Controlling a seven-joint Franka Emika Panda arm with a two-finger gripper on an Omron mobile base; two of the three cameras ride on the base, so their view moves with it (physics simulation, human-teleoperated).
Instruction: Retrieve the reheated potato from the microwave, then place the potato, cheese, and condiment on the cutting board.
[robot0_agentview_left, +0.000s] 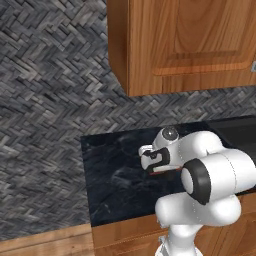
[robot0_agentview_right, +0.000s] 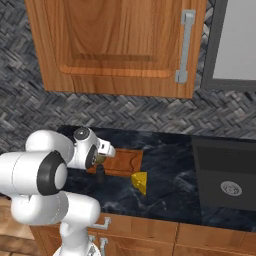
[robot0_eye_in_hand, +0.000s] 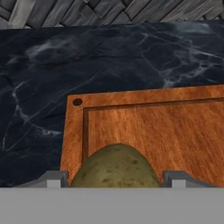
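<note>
**Potato over the cutting board, release step in hand**

Left base view: the arm folds low over the black marble counter (robot0_agentview_left: 115, 170). The gripper (robot0_agentview_left: 151, 161) sits at the wrist end, mostly hidden by the white links; a thin orange-red sliver under it is likely the cutting board edge. Jaw state can't be read here.

Right base view: the gripper (robot0_agentview_right: 102, 152) hangs over the left end of the cutting board (robot0_agentview_right: 125, 161), with a bit of olive-green at its tip, the potato (robot0_agentview_right: 100, 158). The condiment bottle (robot0_agentview_right: 100, 173) stands on the counter just in front of the board's left corner, right below the hand. The cheese wedge (robot0_agentview_right: 140, 182) lies on the counter off the board's right front corner, apart from the board. The microwave (robot0_agentview_right: 235, 40) isn't in view.

Hand view: the potato (robot0_eye_in_hand: 116, 168) sits between the two fingertips (robot0_eye_in_hand: 52, 179), so the jaws are closed on it, wide. Below it is the cutting board (robot0_eye_in_hand: 175, 127), the potato over its near-left part by the groove corner. Whether it touches the wood I can't tell.

To do it well: lower until the potato rests inside the groove, open slowly so the round thing doesn't roll, and lift straight up, minding the bottle close by. Leave room for the cheese and condiment.
</note>
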